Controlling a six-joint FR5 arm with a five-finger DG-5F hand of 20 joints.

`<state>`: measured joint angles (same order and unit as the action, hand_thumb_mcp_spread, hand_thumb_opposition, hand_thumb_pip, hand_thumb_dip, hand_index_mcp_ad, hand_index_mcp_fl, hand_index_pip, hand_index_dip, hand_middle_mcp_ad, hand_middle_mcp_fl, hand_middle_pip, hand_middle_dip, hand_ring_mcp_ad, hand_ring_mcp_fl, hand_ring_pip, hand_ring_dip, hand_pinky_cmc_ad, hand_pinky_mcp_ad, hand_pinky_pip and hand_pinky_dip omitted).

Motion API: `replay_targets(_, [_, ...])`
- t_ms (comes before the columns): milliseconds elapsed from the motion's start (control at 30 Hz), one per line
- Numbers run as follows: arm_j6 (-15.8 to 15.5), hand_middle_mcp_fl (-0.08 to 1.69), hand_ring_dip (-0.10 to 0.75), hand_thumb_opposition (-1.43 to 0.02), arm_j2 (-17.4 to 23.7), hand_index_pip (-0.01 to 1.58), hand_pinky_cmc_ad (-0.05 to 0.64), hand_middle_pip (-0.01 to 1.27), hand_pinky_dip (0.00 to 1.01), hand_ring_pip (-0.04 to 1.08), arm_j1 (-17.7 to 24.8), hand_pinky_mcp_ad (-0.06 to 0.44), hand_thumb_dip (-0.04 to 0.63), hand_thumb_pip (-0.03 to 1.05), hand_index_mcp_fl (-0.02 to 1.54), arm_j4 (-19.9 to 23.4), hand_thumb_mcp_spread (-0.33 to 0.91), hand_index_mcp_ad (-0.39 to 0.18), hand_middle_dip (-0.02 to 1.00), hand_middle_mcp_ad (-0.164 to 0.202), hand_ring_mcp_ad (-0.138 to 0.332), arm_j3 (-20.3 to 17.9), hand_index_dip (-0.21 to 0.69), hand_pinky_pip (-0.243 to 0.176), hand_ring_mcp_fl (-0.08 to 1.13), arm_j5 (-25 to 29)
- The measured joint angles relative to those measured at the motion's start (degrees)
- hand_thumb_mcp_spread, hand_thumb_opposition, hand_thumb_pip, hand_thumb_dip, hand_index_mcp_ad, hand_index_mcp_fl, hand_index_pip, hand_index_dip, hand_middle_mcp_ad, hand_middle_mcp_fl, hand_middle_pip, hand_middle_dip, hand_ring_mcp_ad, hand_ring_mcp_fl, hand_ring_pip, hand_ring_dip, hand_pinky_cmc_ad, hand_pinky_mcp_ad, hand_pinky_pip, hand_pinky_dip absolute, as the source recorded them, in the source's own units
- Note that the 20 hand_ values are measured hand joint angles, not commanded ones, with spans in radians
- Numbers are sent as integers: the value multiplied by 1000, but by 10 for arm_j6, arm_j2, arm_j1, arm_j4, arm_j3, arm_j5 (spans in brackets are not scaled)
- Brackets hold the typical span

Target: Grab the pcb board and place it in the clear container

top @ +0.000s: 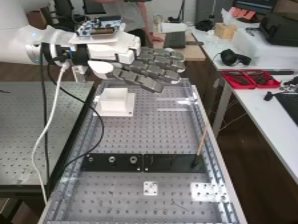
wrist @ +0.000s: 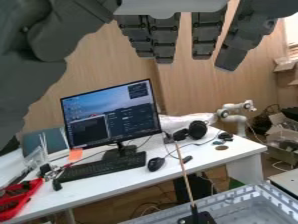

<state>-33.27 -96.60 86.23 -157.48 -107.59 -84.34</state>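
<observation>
The hand is above the far end of the perforated bench in the high view, palm side down. It is open, its fingers extended and spread toward the right with nothing held. In the wrist view the hand has straight fingers, with the thumb at one side. Pale reflections below the fingertips come from a see-through item; I cannot tell whether it is the clear container. A small white plate with holes lies near the bench's near end; whether it is the pcb board is unclear.
A white block stands on the bench's far left. Across the middle runs a black strip, with a thin upright stick at its right. Cables hang from the arm. Red trays sit on the side table.
</observation>
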Motion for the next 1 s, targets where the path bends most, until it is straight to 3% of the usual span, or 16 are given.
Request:
replay_targets(233, [2,9,-35,-665,-23,87,326,134,358,72,-13,229,26,271,138,4,339,40,23,101,216,-4,133,-124,12,2])
replay_targets(433, [1,9,-31,-693,-45,94,325,136,316,72,-31,215,33,316,274,16,387,24,31,93,218,-7,185,-120,9,3])
replay_targets(600, [-4,7,-35,-710,-63,105,321,134,251,72,-44,194,80,354,375,33,422,-14,49,91,218,-9,185,-124,9,2])
replay_targets(1000, [-8,7,-31,-775,-121,494,290,140,190,75,-65,183,127,387,553,58,476,-58,79,59,218,3,169,-120,10,-14])
